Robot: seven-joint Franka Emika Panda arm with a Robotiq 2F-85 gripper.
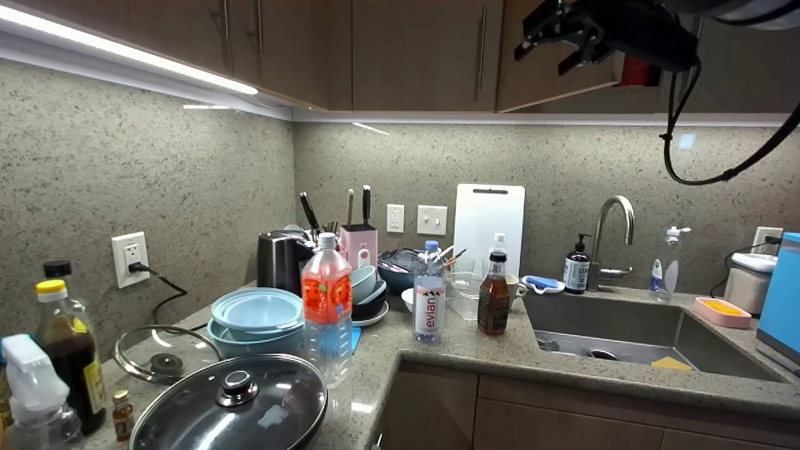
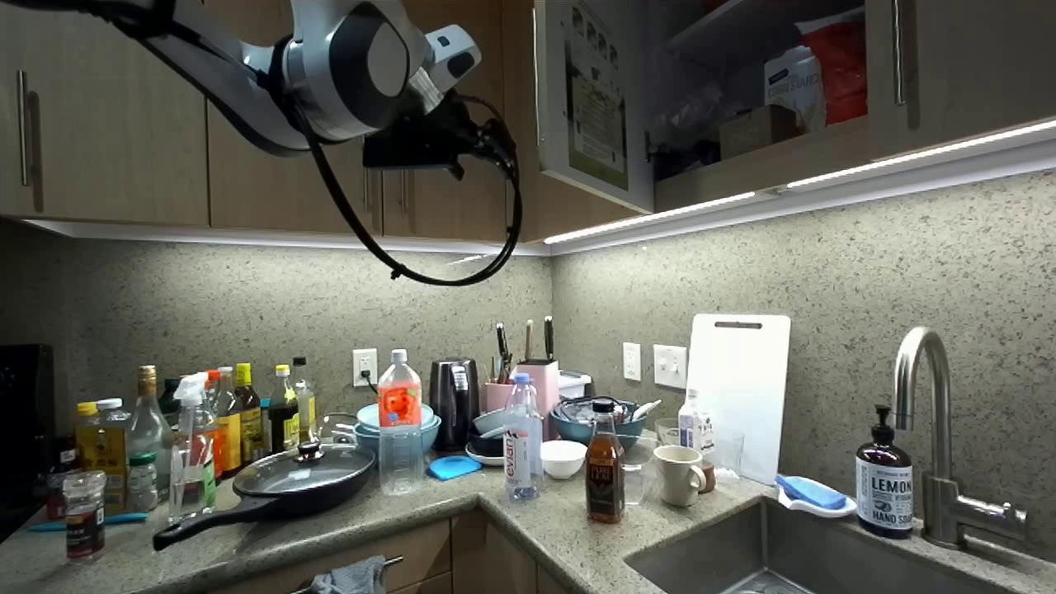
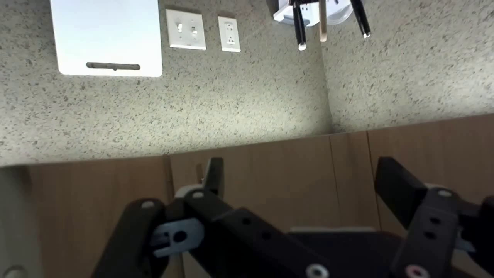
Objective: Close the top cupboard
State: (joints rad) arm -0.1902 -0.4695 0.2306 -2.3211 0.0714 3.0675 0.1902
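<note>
The top cupboard stands open. In an exterior view its brown door (image 1: 556, 69) is swung out, with red contents (image 1: 636, 70) behind it. In an exterior view the door's pale inner face (image 2: 598, 99) carries printed sheets. A red bag (image 2: 835, 70) and a box sit on the shelf inside. My gripper (image 1: 542, 61) is open and empty, in front of the door's outer side in that view; I cannot tell the gap. In the upside-down wrist view the open fingers (image 3: 301, 170) stand before brown cabinet fronts, with what looks like the open door (image 3: 98, 193) at left.
Closed wall cabinets (image 1: 419, 56) adjoin the open door. A loose cable (image 2: 462, 280) hangs below the arm. The counter below holds bottles, bowls (image 1: 256, 312), a lidded pan (image 1: 231, 400), a cutting board (image 1: 490, 225) and a faucet (image 1: 609, 219) by the sink.
</note>
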